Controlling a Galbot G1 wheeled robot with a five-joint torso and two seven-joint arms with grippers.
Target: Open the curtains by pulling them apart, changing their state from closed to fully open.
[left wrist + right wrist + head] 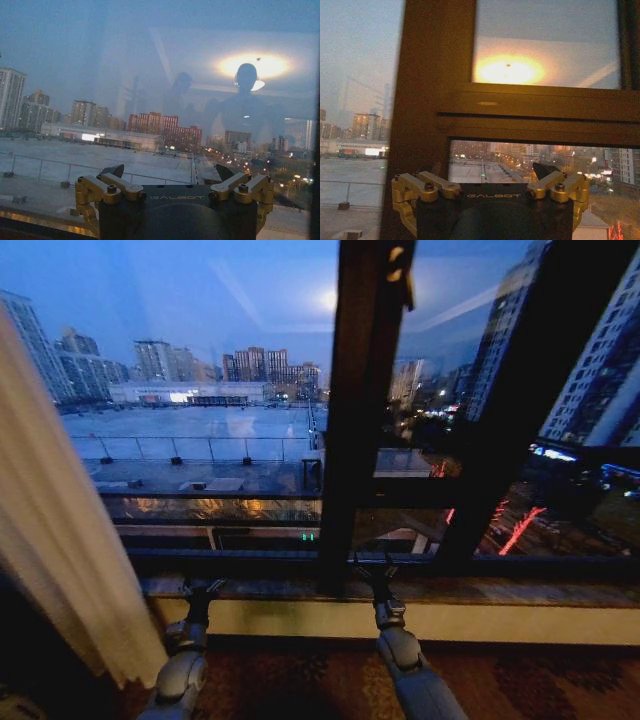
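A large dark-framed window looked out over a dusk city skyline, its glass almost wholly uncovered. One cream curtain hung gathered at the far left of the window, its pleats falling in a soft slanting bundle toward the patterned carpet; the other panel lay outside the head view. Judging by the bare glass, the curtains stood open or very nearly so.

Both arms reached low toward the pale window sill. The left hand hovered just over the sill's left part, near the gathered curtain but apart from it, its two dark fingers spread wide with nothing between them (the left wrist view showed only glass and rooftops past the fingertips). The right hand sat before the window's dark central post, also spread open and empty.

The fabric looked thin, light and limp, likely to slide and bunch easily rather than resist. A pinch on the inner edge of the pleated bundle, at mid height, would probably grip best; the weave seemed delicate enough to snag.
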